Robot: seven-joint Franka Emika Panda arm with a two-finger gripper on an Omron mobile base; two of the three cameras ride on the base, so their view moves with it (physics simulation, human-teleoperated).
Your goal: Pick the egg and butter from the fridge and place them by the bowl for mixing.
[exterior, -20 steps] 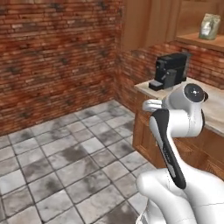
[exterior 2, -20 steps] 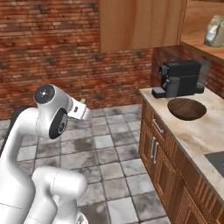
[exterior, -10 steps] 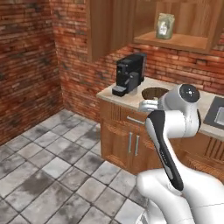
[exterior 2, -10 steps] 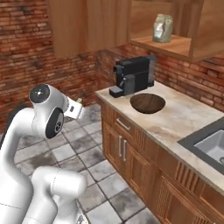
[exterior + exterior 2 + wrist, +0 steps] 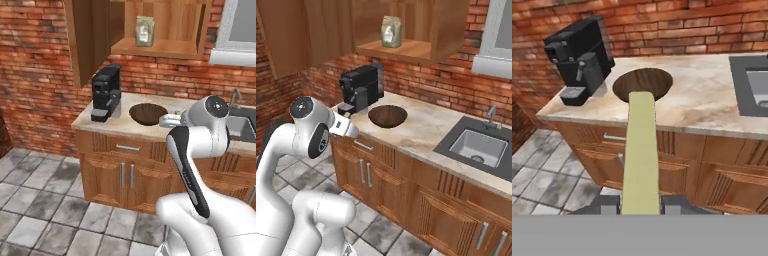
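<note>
Butter [image 5: 640,150] sits clamped in the gripper [image 5: 640,205], a pale yellow-olive stick running from between the fingertips straight out along the hand view, its far end overlapping the near rim of the bowl [image 5: 643,83] in that picture. Whether the stick is above the counter [image 5: 707,105] or short of it cannot be told from that view; the base views show the hand held in front of the cabinets, short of the counter edge.

The bowl [image 5: 148,113] is dark brown wood, wide and shallow, standing on the marbled counter [image 5: 125,127] just right of the black coffee machine [image 5: 106,93]. From the right base view the bowl [image 5: 387,115] lies between the coffee machine [image 5: 361,89] and the steel sink [image 5: 476,145], nearer the machine, well apart from the sink. A tap [image 5: 491,116] stands at the far side of the sink.

Above the counter a wooden shelf [image 5: 152,47] carries a small pale bag [image 5: 144,31]. Wooden cabinets [image 5: 406,185] with metal handles run below the counter, a brick wall [image 5: 35,75] behind, and grey tiles [image 5: 45,210] cover the floor.
</note>
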